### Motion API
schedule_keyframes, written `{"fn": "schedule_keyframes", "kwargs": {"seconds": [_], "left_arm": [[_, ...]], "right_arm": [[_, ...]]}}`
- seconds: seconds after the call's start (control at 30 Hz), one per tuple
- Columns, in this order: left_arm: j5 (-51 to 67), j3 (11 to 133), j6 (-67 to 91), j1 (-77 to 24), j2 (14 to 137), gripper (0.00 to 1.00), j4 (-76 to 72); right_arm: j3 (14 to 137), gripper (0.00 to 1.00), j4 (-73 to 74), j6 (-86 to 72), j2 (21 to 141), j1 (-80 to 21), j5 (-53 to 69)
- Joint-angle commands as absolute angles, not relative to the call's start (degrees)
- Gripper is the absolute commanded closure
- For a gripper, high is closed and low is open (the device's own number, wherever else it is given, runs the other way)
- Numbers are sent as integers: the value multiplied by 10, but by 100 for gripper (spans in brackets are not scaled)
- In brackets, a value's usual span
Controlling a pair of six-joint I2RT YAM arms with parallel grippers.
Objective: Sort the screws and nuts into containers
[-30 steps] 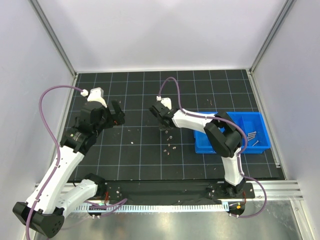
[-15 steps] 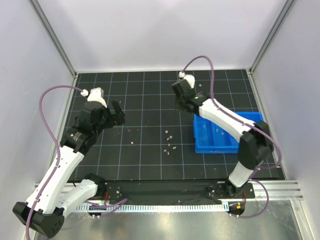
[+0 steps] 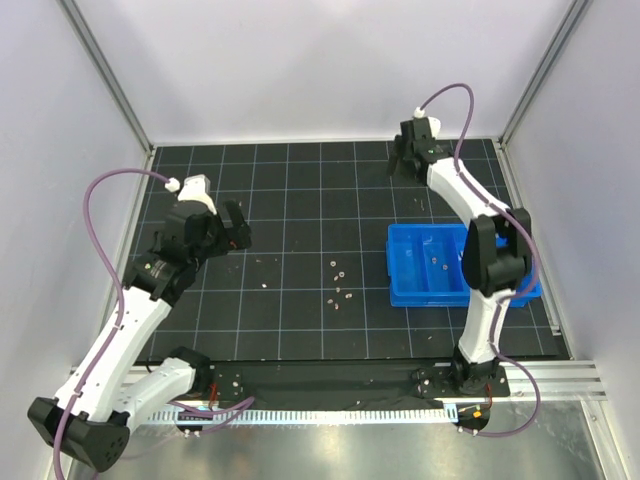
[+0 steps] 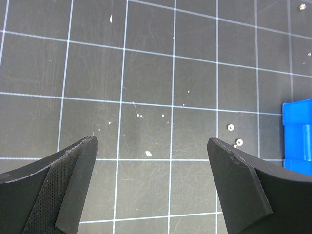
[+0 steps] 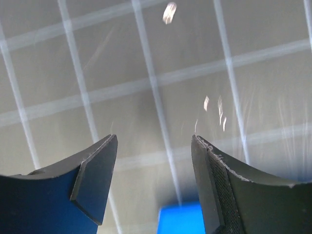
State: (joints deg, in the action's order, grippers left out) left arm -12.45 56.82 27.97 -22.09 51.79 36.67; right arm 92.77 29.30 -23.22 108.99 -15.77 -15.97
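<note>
Several tiny pale nuts (image 3: 341, 291) lie loose mid-mat, and two of them show as nuts (image 4: 230, 127) in the left wrist view. The blue containers tray (image 3: 412, 270) sits to the right, with a couple of pale bits (image 3: 439, 262) in its middle compartment. My right arm hides its right compartment, and I can make out no screws. The left gripper (image 3: 237, 232) (image 4: 151, 141) hangs open and empty over the left of the mat. Far back right, beyond the tray, the right gripper (image 3: 398, 166) (image 5: 155, 139) is open and empty.
Tiny white flecks (image 3: 265, 262) dot the gridded black mat left of the nuts. One fleck (image 4: 148, 153) lies between my left fingers' span. The tray's blue edge (image 4: 297, 139) shows at the right of the left wrist view. Walls close in on three sides.
The right arm swung from the loose nuts mid-mat, past the tray's back left corner, to the far back right, and its jaws opened. The left arm has barely moved.
</note>
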Motion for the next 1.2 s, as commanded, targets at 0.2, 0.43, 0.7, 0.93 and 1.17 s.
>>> {"fn": "schedule_keyframes", "kwargs": {"seconds": [0.2,0.43,0.7,0.93,1.17], "left_arm": [[-152,566,263,-220,550,0,340],[-175,563,258,-219,578,0,329],[-188,572,252,-220,616,0,332],[-191,576,250,-219,625,0,336],[-197,577,249,-219,628,0,337]], "right_arm": [[1218,28,261,-143,1311,-101,-91],[1371,29,266,-101,1458,-86,-103],[1353,35,230,-75,1482,-73,-94],[1341,39,232,-70,1498,-69,-101],[1336,45,236,-83,1506,-66,-68]]}}
